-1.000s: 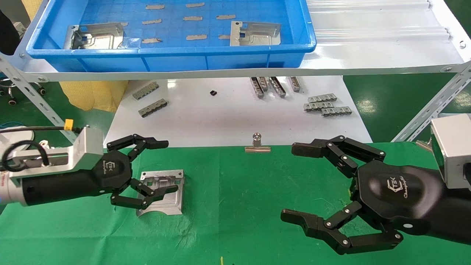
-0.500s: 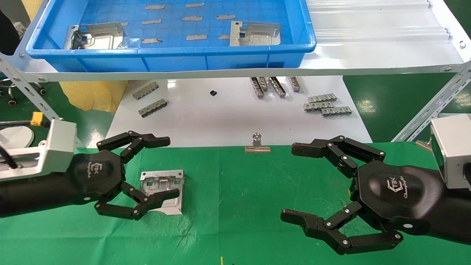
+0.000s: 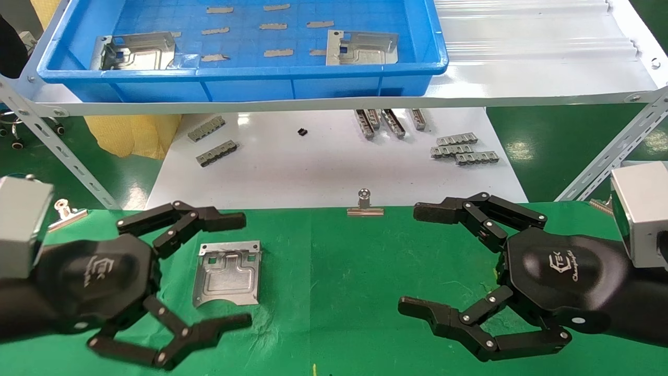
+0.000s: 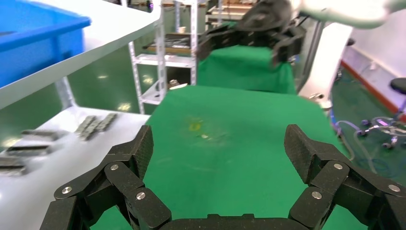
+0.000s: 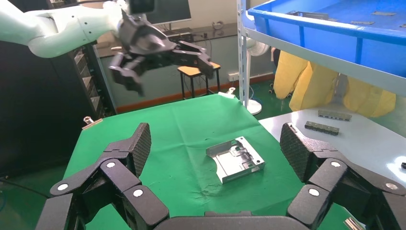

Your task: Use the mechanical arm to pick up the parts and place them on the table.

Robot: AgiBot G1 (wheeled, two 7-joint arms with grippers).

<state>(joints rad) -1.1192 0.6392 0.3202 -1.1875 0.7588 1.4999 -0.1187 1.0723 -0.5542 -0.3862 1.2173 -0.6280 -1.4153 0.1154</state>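
Note:
One silvery stamped plate (image 3: 228, 273) lies flat on the green cloth table (image 3: 334, 250); it also shows in the right wrist view (image 5: 235, 159). My left gripper (image 3: 244, 270) is open and empty, raised at the left, its fingers standing either side of the plate and clear of it. My right gripper (image 3: 415, 258) is open and empty, parked over the cloth at the right. Two more plates, one at the left (image 3: 136, 51) and one at the right (image 3: 361, 48), lie in the blue tray (image 3: 250, 78) on the shelf.
A white board (image 3: 334, 167) behind the cloth holds several grey slotted strips (image 3: 462, 149). A binder clip (image 3: 365, 204) sits at the cloth's far edge, another (image 3: 65, 214) at the left. The shelf's angled struts (image 3: 610, 151) flank the work area.
My left gripper has drawn back to the left and toward the camera and lifted off the plate, which now lies uncovered on the cloth. The right arm has not moved.

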